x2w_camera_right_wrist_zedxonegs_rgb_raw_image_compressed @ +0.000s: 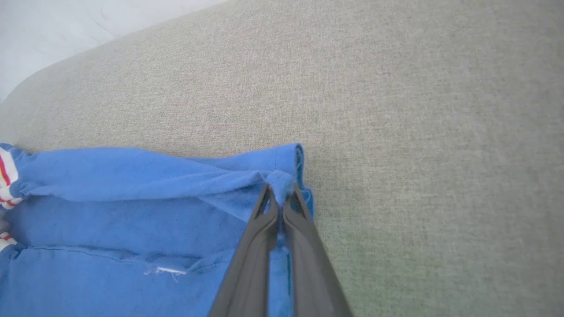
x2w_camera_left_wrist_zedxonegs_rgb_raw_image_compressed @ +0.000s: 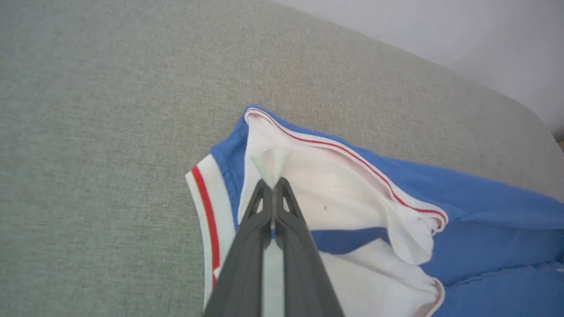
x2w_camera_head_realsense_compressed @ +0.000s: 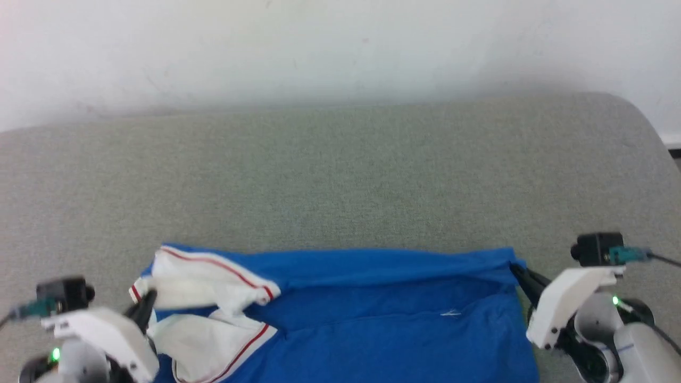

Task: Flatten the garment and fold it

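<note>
Garment (x2w_camera_head_realsense_compressed: 372, 324) is lying bunched along the near edge of the grey cushion (x2w_camera_head_realsense_compressed: 340, 175), and it's looking soft, light and floppy, with no stiffness anywhere. Starting at the left, the left gripper (x2w_camera_head_realsense_compressed: 144, 304) is clenching on the white sleeve (x2w_camera_left_wrist_zedxonegs_rgb_raw_image_compressed: 335, 193). Its fingers are pressing together with a thin pinch of cloth between them, just beside the red stripe trim (x2w_camera_left_wrist_zedxonegs_rgb_raw_image_compressed: 206, 211). Moving across, the blue body is sagging in loose folds between the two holds, so I'm judging it'll drape and slide rather than hold any shape. Over at the right, the right gripper (x2w_camera_head_realsense_compressed: 520, 275) is pinching the blue corner (x2w_camera_right_wrist_zedxonegs_rgb_raw_image_compressed: 286, 176), jaws closed on it. Corners and seams are looking like the places to grip, though cloth this thin could be slipping free under a hard pull.
</note>
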### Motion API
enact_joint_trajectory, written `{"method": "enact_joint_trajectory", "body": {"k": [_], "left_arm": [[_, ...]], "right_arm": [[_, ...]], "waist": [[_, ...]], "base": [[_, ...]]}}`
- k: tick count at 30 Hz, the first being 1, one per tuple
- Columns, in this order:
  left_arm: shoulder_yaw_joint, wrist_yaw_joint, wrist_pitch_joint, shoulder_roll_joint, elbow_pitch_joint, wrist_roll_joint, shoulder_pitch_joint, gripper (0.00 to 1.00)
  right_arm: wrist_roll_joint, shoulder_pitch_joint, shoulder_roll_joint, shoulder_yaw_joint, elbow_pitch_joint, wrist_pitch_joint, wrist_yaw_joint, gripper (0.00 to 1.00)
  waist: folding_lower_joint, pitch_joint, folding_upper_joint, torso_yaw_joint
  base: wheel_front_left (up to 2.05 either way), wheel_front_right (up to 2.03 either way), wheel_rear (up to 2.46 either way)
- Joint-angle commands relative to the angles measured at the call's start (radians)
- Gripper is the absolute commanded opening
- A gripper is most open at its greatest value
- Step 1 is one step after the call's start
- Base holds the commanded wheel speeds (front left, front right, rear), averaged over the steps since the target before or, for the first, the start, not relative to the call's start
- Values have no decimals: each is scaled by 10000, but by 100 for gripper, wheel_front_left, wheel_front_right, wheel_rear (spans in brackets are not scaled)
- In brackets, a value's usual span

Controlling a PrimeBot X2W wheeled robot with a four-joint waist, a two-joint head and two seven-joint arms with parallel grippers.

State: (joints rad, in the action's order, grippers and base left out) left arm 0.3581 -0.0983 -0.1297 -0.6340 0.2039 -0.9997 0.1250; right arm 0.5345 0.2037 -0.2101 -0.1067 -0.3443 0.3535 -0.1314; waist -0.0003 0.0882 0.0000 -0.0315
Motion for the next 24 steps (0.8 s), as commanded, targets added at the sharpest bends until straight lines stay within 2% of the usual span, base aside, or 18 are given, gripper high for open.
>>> {"method": "enact_joint_trajectory", "body": {"k": [1, 5, 8, 9, 10, 11, 12, 13, 16, 19, 24], "left_arm": [[-119, -301, 136, -78, -389, -89, -538, 0], [-312, -1047, 291, -143, -1467, -271, -1991, 0], [-377, -1364, 304, -145, -1995, -414, -2703, 0], [-386, -1476, 291, -152, -2084, -440, -2892, 0], [-373, -1569, 258, -154, -2137, -467, -3070, 0], [-366, -1607, 249, -112, -2191, -529, -3214, 0], [-410, -1672, 314, -15, -2255, -607, -3327, 48], [-405, -1737, 355, 17, -2299, -596, -3415, 100], [-424, -1856, 673, 81, -2427, -410, -3536, 100], [-599, -1973, 1448, 199, -2560, 2, -3417, 100], [-971, -2210, 2746, 559, -2906, 532, -3113, 100]], "right_arm": [[40, -282, 40, 120, 78, -132, 7, 0], [14, -993, 141, 372, 129, -283, 7, 0], [-95, -1440, 236, 589, 210, -507, 7, 0], [-180, -1585, 254, 607, 170, -489, 7, 25], [-250, -1727, 294, 639, 135, -482, 7, 57], [-303, -1853, 350, 666, 119, -510, 7, 100], [-358, -1992, 397, 690, 108, -553, 7, 100], [-416, -2136, 433, 714, 97, -575, 7, 100], [-586, -2558, 514, 775, 397, -804, 7, 100], [-649, -2990, 506, 788, 1199, -977, 7, 100], [-725, -3045, 257, 1088, 2490, -529, 7, 100]], "waist": [[3, -326, 0, 143], [3, -418, 0, 168], [3, -466, 0, 187], [3, -500, 0, 167], [3, -526, 0, 150], [3, -571, 0, 136], [3, -598, 0, 136], [3, -632, 0, 145], [3, -747, 0, 184], [3, -805, 0, 240], [3, -828, 0, 205]], "base": [[0, 0, 0], [0, 0, 0], [0, 0, 0], [0, 0, 0], [0, 0, 0], [0, 0, 0], [0, 0, 0], [0, 0, 0], [0, 0, 0], [0, 0, 0], [0, 0, 0]]}}
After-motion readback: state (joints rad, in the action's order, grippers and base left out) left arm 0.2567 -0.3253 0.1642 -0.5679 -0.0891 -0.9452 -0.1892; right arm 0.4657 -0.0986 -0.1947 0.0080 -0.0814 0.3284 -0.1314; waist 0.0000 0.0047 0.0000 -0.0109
